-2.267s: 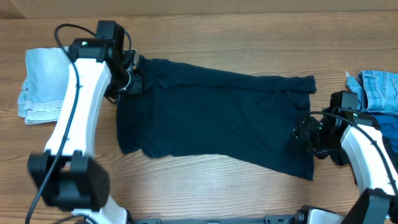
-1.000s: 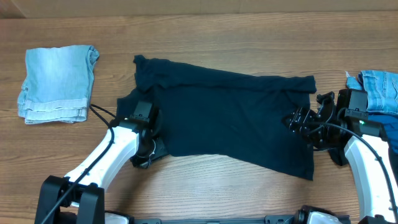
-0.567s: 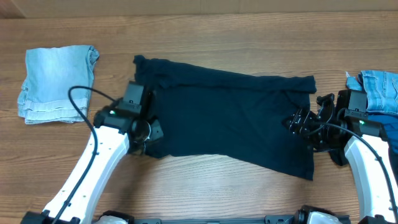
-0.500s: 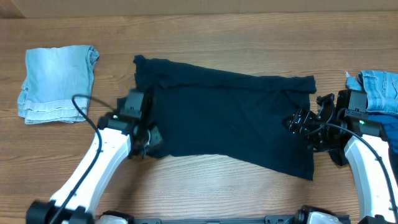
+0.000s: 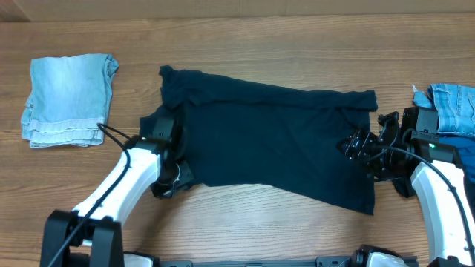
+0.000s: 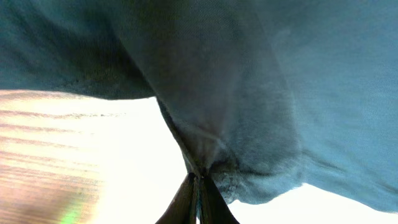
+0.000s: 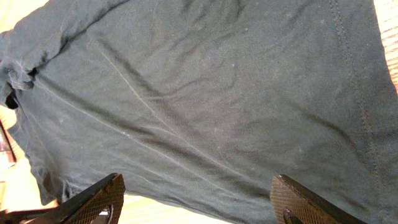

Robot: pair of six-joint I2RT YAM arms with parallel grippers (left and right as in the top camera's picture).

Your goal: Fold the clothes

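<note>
A dark navy garment (image 5: 267, 137) lies spread flat across the middle of the wooden table (image 5: 245, 215). My left gripper (image 5: 172, 176) sits at its lower left corner, shut. In the left wrist view its closed tips (image 6: 198, 183) pinch a fold of the dark fabric (image 6: 280, 93), which bunches up from them. My right gripper (image 5: 358, 150) hovers over the garment's right end, open. In the right wrist view its fingers (image 7: 102, 194) stand wide apart over the smooth cloth (image 7: 205, 93), touching nothing.
A folded light-blue denim piece (image 5: 68, 100) lies at the far left. More light-blue denim (image 5: 454, 107) sits at the right edge, just behind my right arm. Bare wood runs along the front and back of the table.
My left arm came down from the garment's upper left corner to its lower left corner, shifted there a little, and ended shut on the fabric. The right arm has stayed in place over the last second.
</note>
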